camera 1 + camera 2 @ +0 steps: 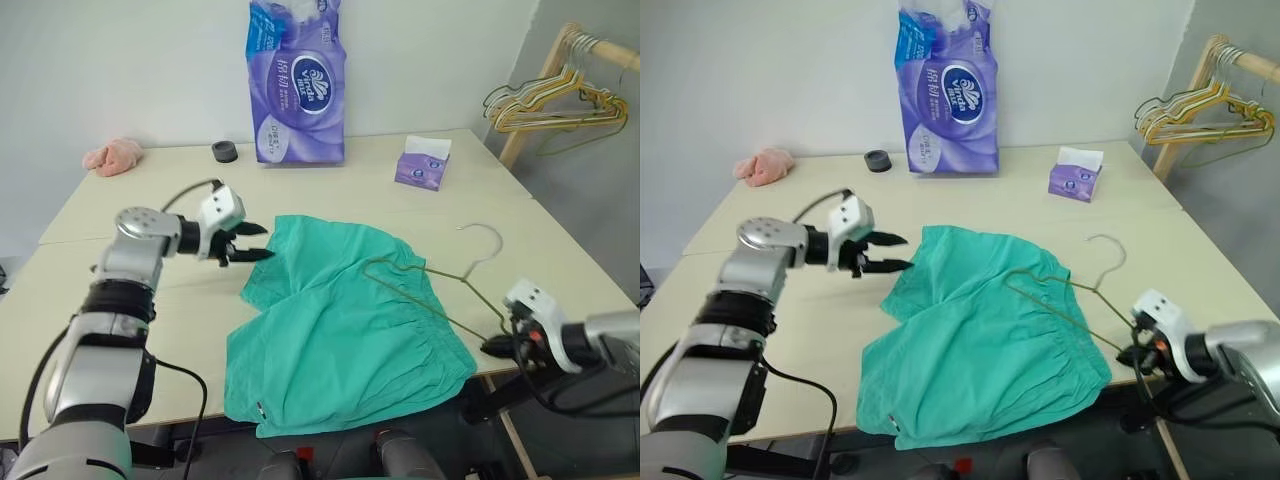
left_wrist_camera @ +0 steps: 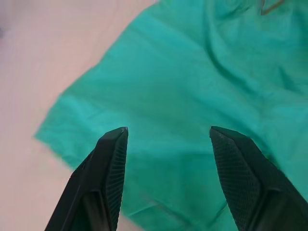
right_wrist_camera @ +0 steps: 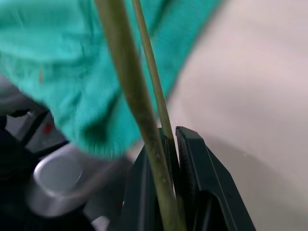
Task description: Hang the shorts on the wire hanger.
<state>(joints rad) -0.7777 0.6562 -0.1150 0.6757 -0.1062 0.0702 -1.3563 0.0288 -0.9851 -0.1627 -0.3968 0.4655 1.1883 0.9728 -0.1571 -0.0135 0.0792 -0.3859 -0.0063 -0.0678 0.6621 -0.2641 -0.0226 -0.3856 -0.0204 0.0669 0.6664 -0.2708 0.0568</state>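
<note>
Spread flat on the pale table (image 1: 120, 190), teal-green shorts (image 1: 340, 340) with the waistband end draped over the near edge and a small white label at the near hem. Going left to right: far left, a small pink cloth (image 1: 112, 156) at the back; then a black ring-shaped object (image 1: 225, 152) and a tall purple tissue pack (image 1: 297, 85). Left gripper (image 1: 250, 243) just off the shorts' left leg hem, jaws standing apart and empty — nothing between the fingers (image 2: 110, 163) but fabric below. Wire hanger (image 1: 440, 285) lying across the shorts' right side, hook pointing toward the far right of the table, lower arm running out to the table's near edge. Small purple tissue box (image 1: 423, 163) further back. Right gripper (image 1: 497, 346) at the table's near edge, jaws pinched tight on the hanger's wire — seen close in the wrist view. Yellow-gold hangers (image 1: 555, 100) on a wooden rack at far right.
</note>
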